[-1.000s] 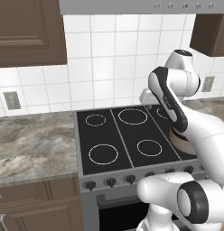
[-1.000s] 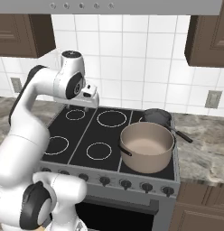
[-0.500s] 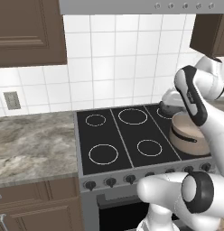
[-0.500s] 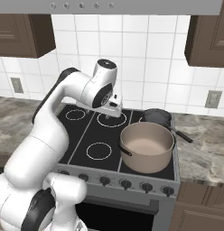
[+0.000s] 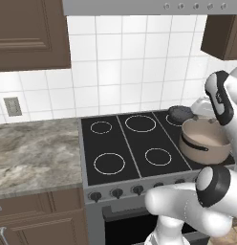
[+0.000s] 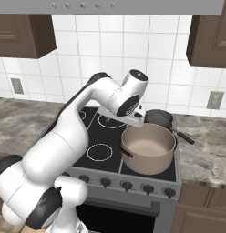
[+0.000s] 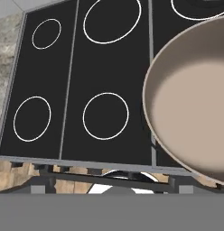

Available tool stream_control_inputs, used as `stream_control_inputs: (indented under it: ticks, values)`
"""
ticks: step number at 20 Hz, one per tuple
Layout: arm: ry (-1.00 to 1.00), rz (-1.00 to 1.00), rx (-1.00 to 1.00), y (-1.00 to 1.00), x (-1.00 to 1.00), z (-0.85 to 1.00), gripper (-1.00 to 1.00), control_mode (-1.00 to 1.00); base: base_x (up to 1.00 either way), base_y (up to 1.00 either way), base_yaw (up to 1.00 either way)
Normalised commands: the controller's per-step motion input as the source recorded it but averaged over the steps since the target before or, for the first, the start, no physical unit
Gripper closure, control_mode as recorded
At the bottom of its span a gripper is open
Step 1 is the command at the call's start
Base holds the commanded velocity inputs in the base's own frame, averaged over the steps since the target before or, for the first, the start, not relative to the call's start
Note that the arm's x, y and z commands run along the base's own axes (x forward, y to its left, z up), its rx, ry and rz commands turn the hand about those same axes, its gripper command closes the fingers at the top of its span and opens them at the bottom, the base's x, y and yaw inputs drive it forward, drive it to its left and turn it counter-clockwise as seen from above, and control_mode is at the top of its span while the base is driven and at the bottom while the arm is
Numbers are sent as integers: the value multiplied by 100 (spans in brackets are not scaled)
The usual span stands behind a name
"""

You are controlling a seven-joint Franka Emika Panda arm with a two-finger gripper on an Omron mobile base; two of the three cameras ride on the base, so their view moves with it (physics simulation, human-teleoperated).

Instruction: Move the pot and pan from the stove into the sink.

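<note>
White Franka arm with dark joints rises from its base, bends at the elbow and reaches forward over the front right part of the black glass stove (image 6: 94,150). Wrist is turned downward. In the right base view the two-finger gripper (image 6: 138,115) hangs above the left rear rim of the large beige pot (image 6: 148,148), apart from it. Fingertips are too small to make out there; jaws read as spread wide, nothing between them.
</note>
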Motion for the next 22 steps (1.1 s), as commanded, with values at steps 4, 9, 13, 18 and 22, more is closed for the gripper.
stream_control_inputs:
  ticks: [4, 9, 13, 18, 22]
  values:
    - [0, 0, 0, -8, 0, -3, -100, -100, 0, 0, 0]
    - [0, 0, -4, 0, 0, -13, -100, -100, 0, 0, 0]
    - [-1, 0, -13, -1, -6, -44, -100, -100, 0, 0, 0]
    - [-8, 1, -11, -7, -12, -41, -100, -100, 0, 0, 0]
    - [-15, 1, -6, -12, -4, -29, -100, -100, 0, 0, 0]
